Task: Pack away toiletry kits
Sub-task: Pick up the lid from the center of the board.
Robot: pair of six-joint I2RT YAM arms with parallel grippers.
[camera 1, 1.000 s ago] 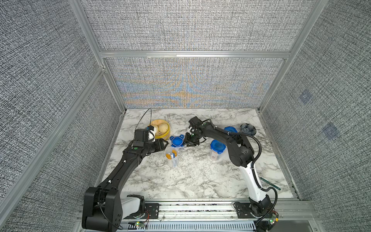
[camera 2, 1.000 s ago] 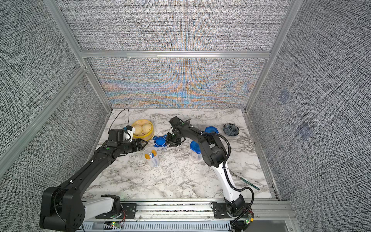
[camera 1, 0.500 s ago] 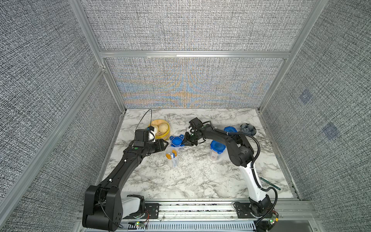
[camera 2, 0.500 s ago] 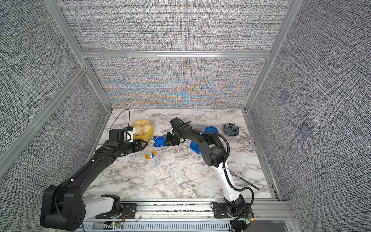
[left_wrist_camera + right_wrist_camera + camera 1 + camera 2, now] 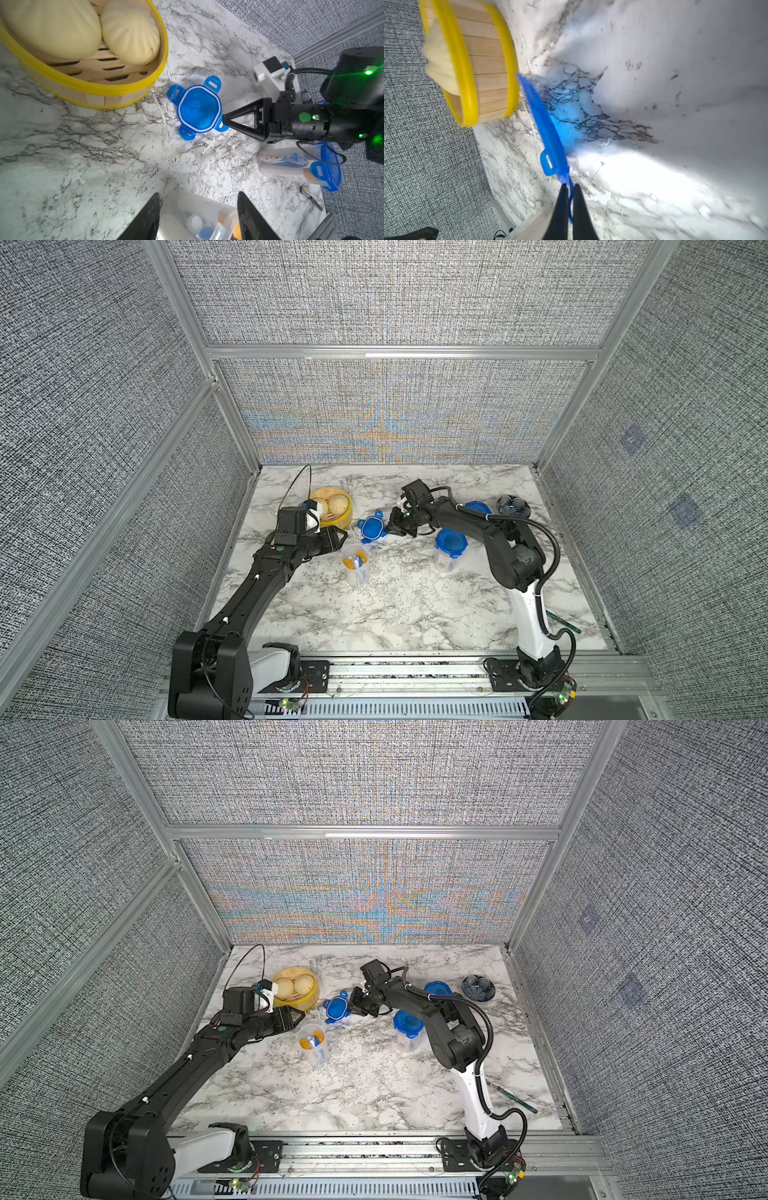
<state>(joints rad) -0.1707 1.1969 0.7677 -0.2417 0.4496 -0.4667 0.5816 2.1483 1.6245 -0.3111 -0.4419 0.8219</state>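
Observation:
A blue four-tab lid (image 5: pixel 372 529) (image 5: pixel 337 1009) (image 5: pixel 198 111) is held just above the marble beside the steamer. My right gripper (image 5: pixel 388 529) (image 5: pixel 353 1006) (image 5: pixel 224 121) (image 5: pixel 570 186) is shut on one of its tabs, and the lid (image 5: pixel 548 128) reaches edge-on from the jaws. An open clear jar (image 5: pixel 356 568) (image 5: pixel 314 1046) holds an orange-capped bottle, a tube and a toothbrush. My left gripper (image 5: pixel 343 537) (image 5: pixel 299 1017) (image 5: pixel 198 194) hovers open just behind it, and the jar's mouth (image 5: pixel 203 220) shows between the fingers. A lidded jar (image 5: pixel 450 549) (image 5: pixel 408 1031) (image 5: pixel 291 164) stands to the right.
The yellow steamer (image 5: pixel 332 510) (image 5: pixel 296 988) (image 5: pixel 93 89) (image 5: pixel 483 68) with buns sits at the back left, close to the lid. Another blue-lidded jar (image 5: pixel 478 508) (image 5: pixel 438 988) and a dark bowl (image 5: pixel 514 506) (image 5: pixel 478 987) stand at the back right. A thin green tool (image 5: pixel 563 620) lies front right.
My right gripper has shut on the blue lid's tab and raised it a little. The left arm and the jars have not moved.

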